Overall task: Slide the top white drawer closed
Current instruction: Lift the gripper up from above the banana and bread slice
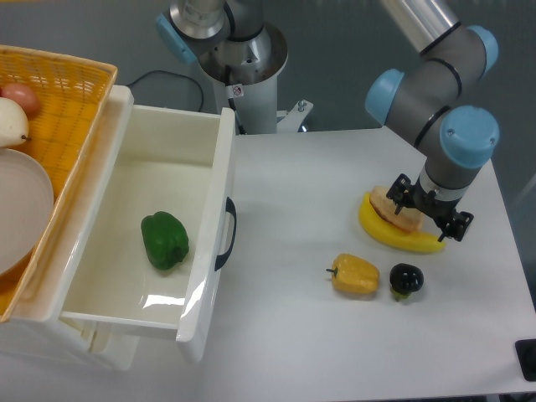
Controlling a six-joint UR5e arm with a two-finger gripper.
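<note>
Far left: orange woven basket [79,92] on top of the cabinet, w/ a white plate [21,205] and a pale and a reddish fruit at its far-left edge. Just right of it, the top white drawer [180,134] stands pulled out wide: deep, glossy white plastic, curved black handle [226,233] on the front panel, which faces right. Inside lies a green bell pepper [165,240], near the middle of the floor. Right, on the white table [293,193]: yellow bell pepper [355,275], dark round fruit [405,280] just beside it, then a banana [394,234] w/ a tan piece lying on it. Gripper [425,213] is low over the banana, well apart from the drawer; the fingers are spread.
</note>
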